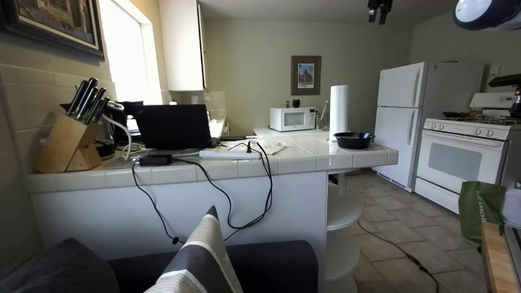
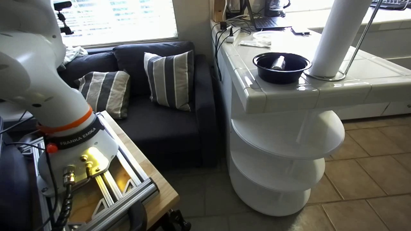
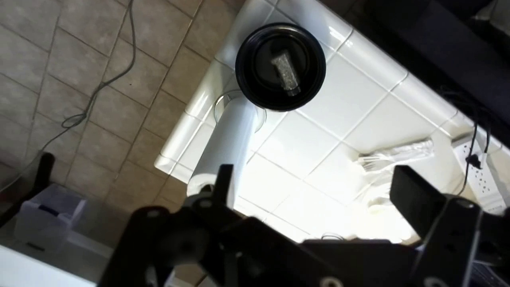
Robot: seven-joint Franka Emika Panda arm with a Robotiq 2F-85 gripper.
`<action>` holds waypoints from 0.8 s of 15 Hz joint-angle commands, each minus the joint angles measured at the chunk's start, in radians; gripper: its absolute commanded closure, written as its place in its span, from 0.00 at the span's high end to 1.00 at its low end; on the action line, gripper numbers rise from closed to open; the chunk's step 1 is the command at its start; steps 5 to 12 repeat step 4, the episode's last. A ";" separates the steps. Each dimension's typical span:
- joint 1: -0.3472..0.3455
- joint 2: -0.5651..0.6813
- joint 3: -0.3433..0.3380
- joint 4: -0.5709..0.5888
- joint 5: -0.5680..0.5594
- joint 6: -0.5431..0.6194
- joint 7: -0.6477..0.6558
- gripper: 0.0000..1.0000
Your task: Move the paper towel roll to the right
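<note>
The paper towel roll [image 1: 339, 112] is a tall white cylinder standing upright on a wire holder at the end of the tiled counter. It also shows in an exterior view [image 2: 338, 38], its top cut off, and in the wrist view [image 3: 229, 135]. My gripper [image 3: 312, 177] is open, with nothing between its fingers. In the wrist view its left finger covers part of the roll's top end. In an exterior view the gripper [image 1: 377, 18] hangs high above the counter, above and to the right of the roll, apart from it.
A black round pan [image 2: 279, 77] with a shiny object [image 2: 278, 63] inside stands close beside the roll's base. The tiled counter [image 1: 301, 152] ends near both. A power strip [image 3: 480, 175], a plastic packet [image 3: 398, 153], cables and a laptop [image 1: 173, 126] lie farther along.
</note>
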 commanded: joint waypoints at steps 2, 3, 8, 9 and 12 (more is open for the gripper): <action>0.009 -0.018 0.015 -0.007 -0.009 0.008 0.032 1.00; 0.009 -0.018 0.014 -0.007 -0.009 0.010 0.036 1.00; 0.008 -0.017 0.014 -0.007 -0.009 0.012 0.036 1.00; 0.008 -0.017 0.014 -0.007 -0.009 0.012 0.036 1.00; 0.008 -0.017 0.014 -0.007 -0.009 0.012 0.036 1.00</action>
